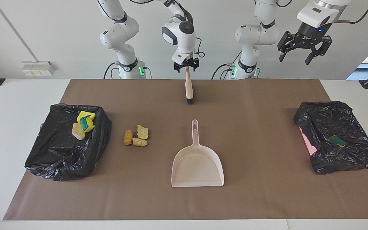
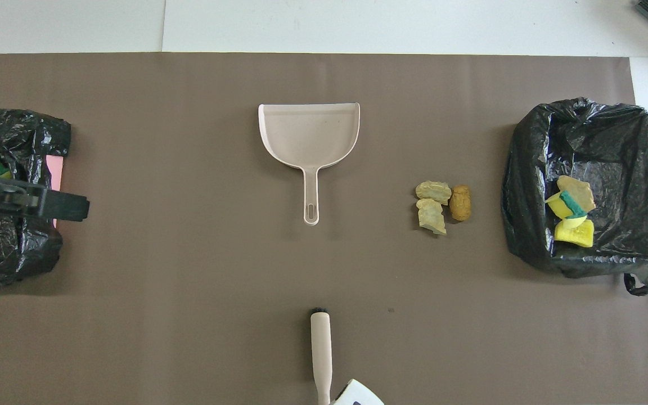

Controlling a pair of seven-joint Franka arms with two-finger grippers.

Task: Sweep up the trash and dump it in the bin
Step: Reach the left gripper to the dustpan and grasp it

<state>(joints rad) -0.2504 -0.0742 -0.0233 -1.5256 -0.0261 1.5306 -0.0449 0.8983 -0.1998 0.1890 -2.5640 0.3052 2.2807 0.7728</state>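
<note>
Facing view shows the right gripper (image 1: 186, 66) at the robots' edge of the brown mat (image 1: 267, 198), its fingers around the top of the beige brush (image 1: 189, 89), which lies nearly flat along the mat with its black end toward the dustpan; whether the brush is truly gripped or only straddled I cannot tell. The left gripper (image 1: 304, 48) moves high in the air with fingers spread wide and empty, over the black-bagged bin (image 1: 347, 153) at the left arm's end. The loose trash (image 1: 136, 136), three tan and orange-brown chunks, sits in a tight cluster on the mat just beside the other black-bagged bin (image 1: 59, 159), which already holds yellow sponges (image 1: 86, 120). The pale pink dustpan (image 1: 197, 163) lies untouched mid-table, handle toward the robots. By my judgement the step in hand is fetching the brush, so sweeping has not begun. The next move calls for carrying the bristles over to the chunks and getting the dustpan placed beside them, mouth facing the pile
</note>
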